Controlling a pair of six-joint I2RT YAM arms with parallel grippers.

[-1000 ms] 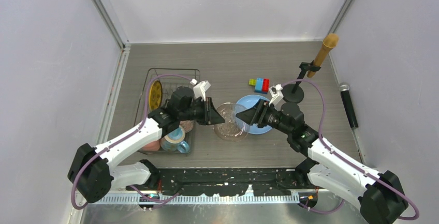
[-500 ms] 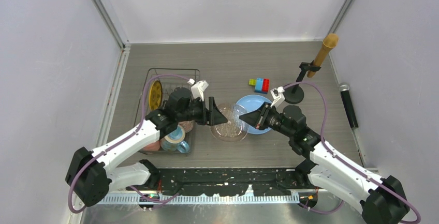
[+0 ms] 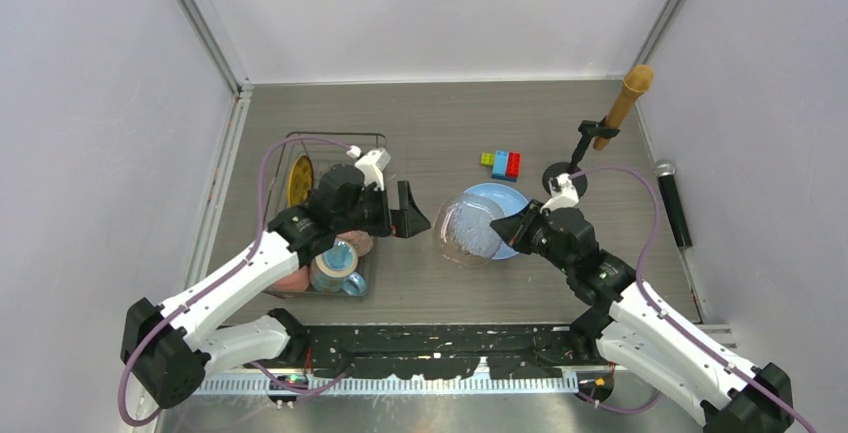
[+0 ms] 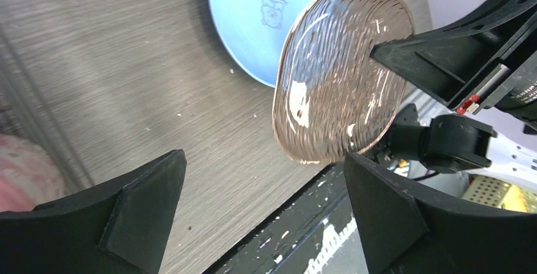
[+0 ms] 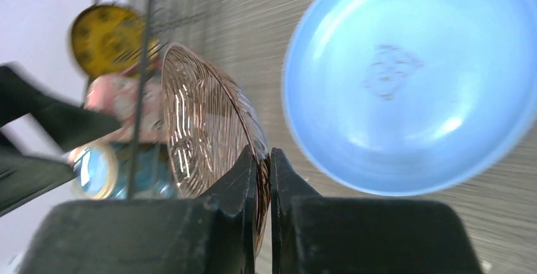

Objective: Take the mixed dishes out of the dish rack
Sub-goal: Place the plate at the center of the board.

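Note:
My right gripper (image 3: 512, 227) (image 5: 261, 157) is shut on the rim of the clear glass bowl (image 3: 466, 233) (image 4: 342, 78) (image 5: 202, 128). The bowl hangs tilted on edge, partly over the light blue plate (image 3: 502, 201) (image 4: 266, 14) (image 5: 411, 71) lying on the table. My left gripper (image 3: 412, 211) (image 4: 263, 157) is open and empty, just left of the bowl and apart from it. The dish rack (image 3: 335, 135) (image 5: 149, 33) at the left holds the upright yellow plate (image 3: 299, 182) (image 5: 107, 37), a pink patterned mug (image 3: 361, 243), a blue mug (image 3: 336, 267) and a pink cup (image 3: 293, 280).
Coloured toy bricks (image 3: 501, 163) sit behind the plate. A brown wooden handle on a black stand (image 3: 624, 99) rises at the back right. A black microphone (image 3: 673, 201) lies along the right wall. Enclosure walls close in on the left, right and back.
My left gripper opened, let go of the glass bowl and drew back toward the rack. My right gripper shut on the bowl's rim and carried it right, tilting it up.

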